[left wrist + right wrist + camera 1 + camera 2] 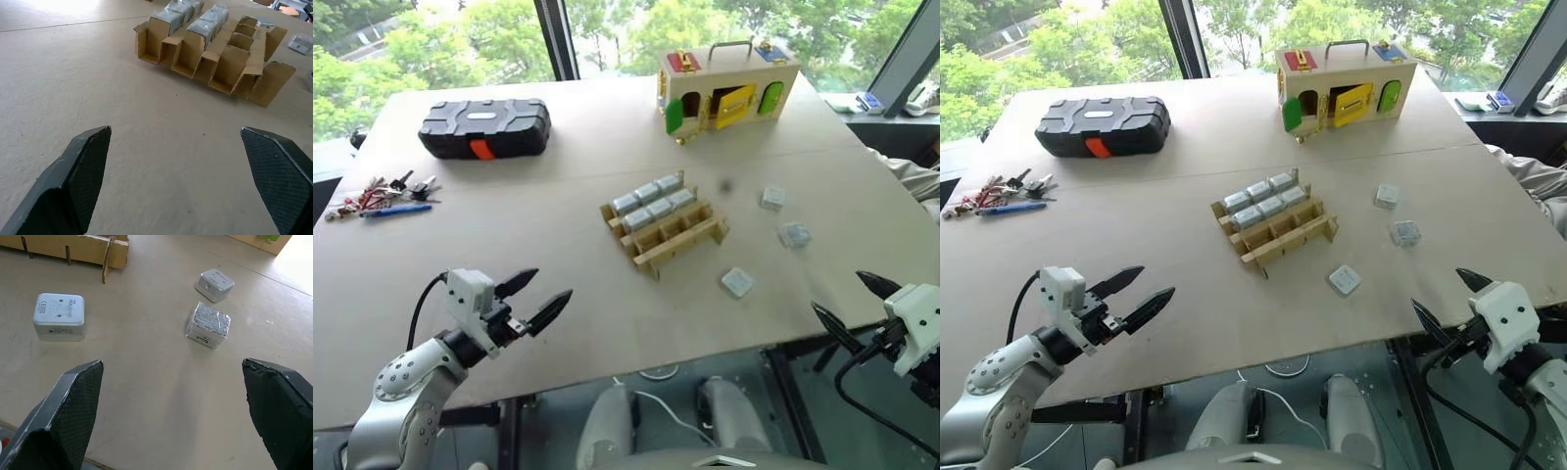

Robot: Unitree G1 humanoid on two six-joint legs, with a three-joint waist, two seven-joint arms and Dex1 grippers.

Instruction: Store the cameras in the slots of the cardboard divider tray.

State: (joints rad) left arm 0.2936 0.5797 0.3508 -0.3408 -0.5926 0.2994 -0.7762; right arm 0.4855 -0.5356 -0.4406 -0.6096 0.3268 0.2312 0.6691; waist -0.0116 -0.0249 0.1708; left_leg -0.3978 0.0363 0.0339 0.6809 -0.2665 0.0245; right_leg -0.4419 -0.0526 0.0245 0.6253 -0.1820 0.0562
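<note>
On my pale brown worktop (509, 245), a black plastic case with an orange latch (484, 127) lies at ten o'clock. A bunch of keys (386, 194) sits at nine. A wooden box with coloured doors and a handle (726, 90) stands at one.

Bright daylight is coming in through the windows (460, 39) behind the table (538, 245), washing out its far edge. Shadows are looking soft and faint. The wrist views are staying sharp.

Tan cardboard divider tray (668, 223) mid-worktop, silvery-grey block cameras (652, 201) filling its far slots; three more cameras (738, 282) loose to its right.
</note>
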